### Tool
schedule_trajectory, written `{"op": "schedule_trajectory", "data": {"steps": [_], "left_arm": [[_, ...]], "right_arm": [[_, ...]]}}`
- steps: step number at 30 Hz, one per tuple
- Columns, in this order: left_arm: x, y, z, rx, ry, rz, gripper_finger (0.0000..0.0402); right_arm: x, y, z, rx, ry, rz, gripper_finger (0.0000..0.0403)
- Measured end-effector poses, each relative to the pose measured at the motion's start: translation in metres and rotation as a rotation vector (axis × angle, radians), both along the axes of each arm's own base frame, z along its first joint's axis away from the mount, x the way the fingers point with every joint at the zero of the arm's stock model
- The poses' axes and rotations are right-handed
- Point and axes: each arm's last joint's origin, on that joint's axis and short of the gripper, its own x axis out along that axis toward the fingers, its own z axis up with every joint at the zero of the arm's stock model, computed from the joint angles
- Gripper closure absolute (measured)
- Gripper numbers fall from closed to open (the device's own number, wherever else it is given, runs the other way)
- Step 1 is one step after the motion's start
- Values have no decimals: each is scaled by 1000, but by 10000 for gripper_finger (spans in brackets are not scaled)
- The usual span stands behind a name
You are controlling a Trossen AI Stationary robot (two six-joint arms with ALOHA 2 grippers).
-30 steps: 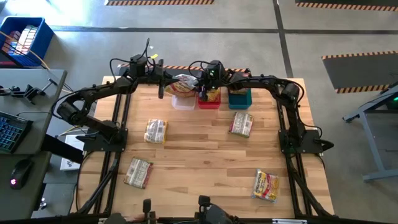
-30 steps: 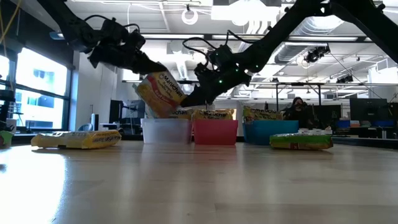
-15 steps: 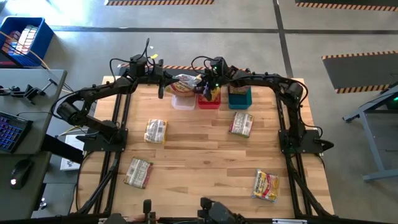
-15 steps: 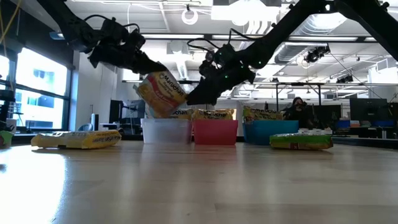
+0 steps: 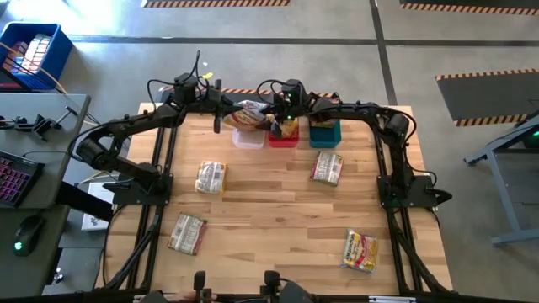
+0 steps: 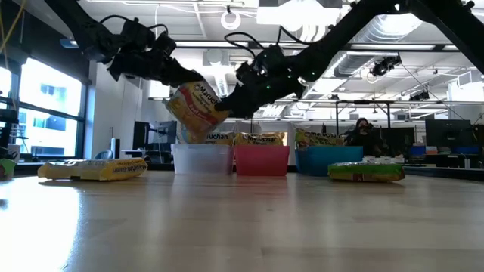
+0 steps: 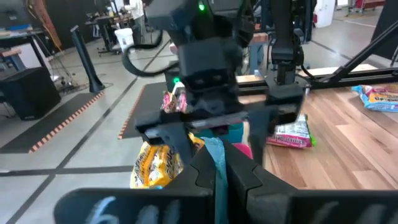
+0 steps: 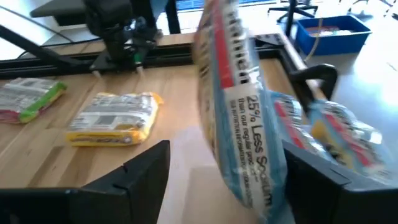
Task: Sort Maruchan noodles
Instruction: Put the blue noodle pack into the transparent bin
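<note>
A silvery-white Maruchan noodle packet (image 6: 195,109) with blue and red print hangs tilted above the clear bin (image 5: 247,136) at the table's far edge. My left gripper (image 5: 222,109) is shut on it. My right gripper (image 5: 271,116) is open. In its wrist view its two fingers (image 8: 146,168) stand on either side of that packet (image 8: 239,106). A yellow packet and a pink-and-green one lie flat on the left half of the table. A pink-and-green packet (image 5: 327,167) and a further one (image 5: 360,251) lie flat on the right half. My left gripper pinches an edge of the packet (image 7: 214,155) between its two shut fingers. It comes slanting down from the table's left. The packet hangs tilted below and beyond the fingers, lifted clear above the clear bin.
A red bin (image 5: 284,135) and a teal bin (image 5: 325,133) stand to the right of the clear one, each with packets in it. Both arms meet over the bins. A person sits in the room behind (image 6: 361,130).
My right gripper has risen a little over the red bin, beside the packet that my left gripper holds. It has opened on the way. The left gripper and its packet have hardly moved.
</note>
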Motion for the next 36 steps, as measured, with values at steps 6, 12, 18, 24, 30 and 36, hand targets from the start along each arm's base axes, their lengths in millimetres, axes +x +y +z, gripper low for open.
{"op": "schedule_trajectory", "data": {"steps": [6,12,18,24,30,36], "left_arm": [[-3,-5,10,20,-25,0,401],[-6,-8,17,32,-41,1,401],[-7,-7,14,14,-17,18,401],[-9,-6,6,0,47,57,401],[-10,-11,-7,12,55,62,401],[-5,-16,-28,50,33,88,401]], "right_arm": [[2,2,0,-18,2,-14,199],[3,2,4,-41,-35,-14,327],[4,2,5,-41,-46,-2,393],[-2,3,8,-22,2,-17,383],[-15,5,29,-126,68,-80,400],[-19,5,29,-176,134,-133,403]]}}
